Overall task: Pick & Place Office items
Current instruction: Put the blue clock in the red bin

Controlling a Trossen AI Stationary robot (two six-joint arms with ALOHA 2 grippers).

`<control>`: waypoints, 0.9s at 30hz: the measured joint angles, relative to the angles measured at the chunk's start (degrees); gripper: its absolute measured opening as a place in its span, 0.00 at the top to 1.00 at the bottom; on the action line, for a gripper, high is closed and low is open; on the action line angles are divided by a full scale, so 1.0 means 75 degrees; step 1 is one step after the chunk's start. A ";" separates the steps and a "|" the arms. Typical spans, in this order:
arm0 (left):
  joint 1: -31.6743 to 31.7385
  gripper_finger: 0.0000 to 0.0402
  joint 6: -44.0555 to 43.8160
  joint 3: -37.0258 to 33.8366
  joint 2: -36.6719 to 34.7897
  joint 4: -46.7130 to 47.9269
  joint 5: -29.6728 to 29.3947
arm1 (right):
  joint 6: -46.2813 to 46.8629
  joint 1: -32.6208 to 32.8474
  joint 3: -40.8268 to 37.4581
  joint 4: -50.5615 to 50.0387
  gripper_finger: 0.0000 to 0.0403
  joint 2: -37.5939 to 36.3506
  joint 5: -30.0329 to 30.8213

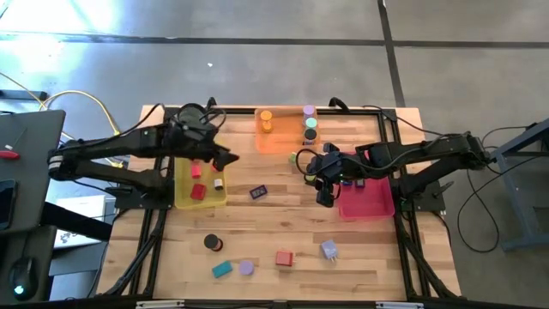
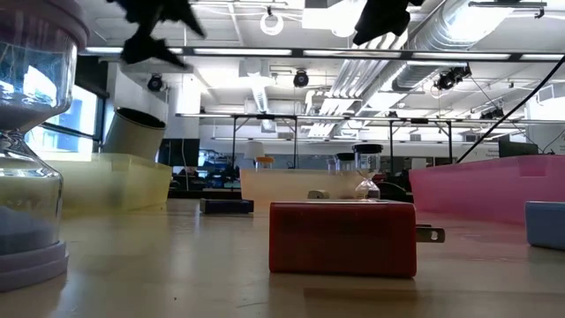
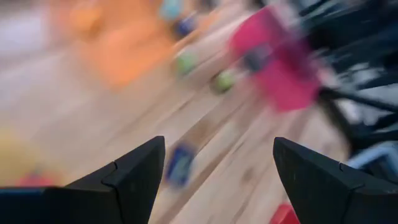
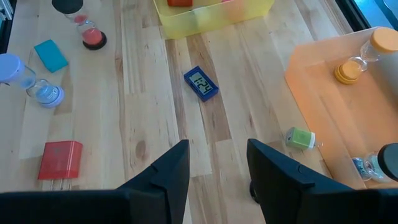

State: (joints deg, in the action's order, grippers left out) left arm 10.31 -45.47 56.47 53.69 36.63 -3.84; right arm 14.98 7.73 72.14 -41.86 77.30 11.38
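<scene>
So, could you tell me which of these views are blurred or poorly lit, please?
The left wrist view is smeared throughout, leaving the pink tray a streak while the left gripper shows crisply. The low view has a soft foreground hourglass and bright ceiling lights silhouetting both arms. The high and right wrist views are sharp and evenly lit.

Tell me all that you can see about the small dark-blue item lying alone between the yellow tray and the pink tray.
The dark-blue item is a small rectangular block, plastic by its look, with a pale digital display on its upper face, like a tiny clock. It lies flat and turned at an angle on the bare wooden table. Nothing touches it; neither gripper holds it.
</scene>
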 joint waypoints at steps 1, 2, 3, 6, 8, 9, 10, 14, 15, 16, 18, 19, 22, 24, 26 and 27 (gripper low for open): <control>-0.0064 0.27 0.0241 0.0000 0.0003 -0.0400 0.0000 | 0.0000 0.0002 0.0000 -0.0003 0.63 0.0000 0.0000; -0.0116 0.27 0.0460 0.0000 0.0013 -0.0743 -0.0002 | 0.0000 0.0000 0.0000 -0.0010 0.63 0.0000 0.0000; -0.0160 0.27 0.0655 0.0000 0.0044 -0.1042 -0.0002 | 0.0002 0.0001 0.0000 -0.0027 0.63 0.0000 0.0000; -0.0294 0.27 0.1093 0.0000 0.0183 -0.1623 -0.0003 | 0.0064 0.0003 0.0000 -0.0105 0.63 0.0000 0.0000; -0.0377 0.27 0.1136 0.0000 0.0310 -0.1787 -0.0005 | 0.0213 0.0004 0.0000 -0.0217 0.63 0.0000 0.0000; -0.0406 0.27 0.1125 0.0000 0.0376 -0.1852 -0.0006 | 0.0240 0.0003 0.0000 -0.0253 0.63 0.0000 0.0000; -0.0428 0.27 0.1111 0.0000 0.0450 -0.1919 -0.0007 | 0.0248 0.0003 0.0000 -0.0267 0.63 0.0000 -0.0018; -0.0547 0.27 0.1087 0.0000 0.0806 -0.1980 -0.0006 | 0.0256 0.0005 0.0000 -0.0321 0.63 0.0000 -0.0150; -0.0582 0.27 0.1084 0.0000 0.0913 -0.1983 -0.0009 | 0.0256 0.0005 0.0000 -0.0327 0.63 0.0000 -0.0154; -0.0614 0.27 0.1084 0.0000 0.1015 -0.1992 -0.0009 | 0.0256 0.0005 0.0000 -0.0361 0.63 0.0000 -0.0154; -0.0692 0.27 0.1076 0.0000 0.1240 -0.2025 -0.0006 | 0.0254 0.0003 0.0000 -0.0462 0.63 0.0000 -0.0154; -0.0746 0.27 0.1068 0.0000 0.1359 -0.2091 0.0030 | 0.0254 0.0003 0.0000 -0.0519 0.63 0.0000 -0.0152; -0.0949 0.27 0.1062 0.0000 0.1750 -0.2317 0.0107 | 0.0376 0.0005 0.0000 -0.0815 0.63 0.0000 -0.0148; -0.1062 0.27 0.1064 0.0000 0.2000 -0.2481 0.0149 | 0.0555 0.0004 0.0000 -0.1033 0.63 0.0000 -0.0136; -0.1144 0.27 0.1064 0.0000 0.2227 -0.2644 0.0151 | 0.0706 0.0002 0.0000 -0.1298 0.63 0.0000 -0.0124; -0.1179 0.27 0.1062 0.0000 0.2336 -0.2696 0.0152 | 0.0807 -0.0004 0.0000 -0.1429 0.63 0.0000 -0.0116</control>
State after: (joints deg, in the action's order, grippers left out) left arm 1.47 -37.51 56.47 71.21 16.41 -2.70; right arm 21.03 7.70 72.14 -52.58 77.30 10.50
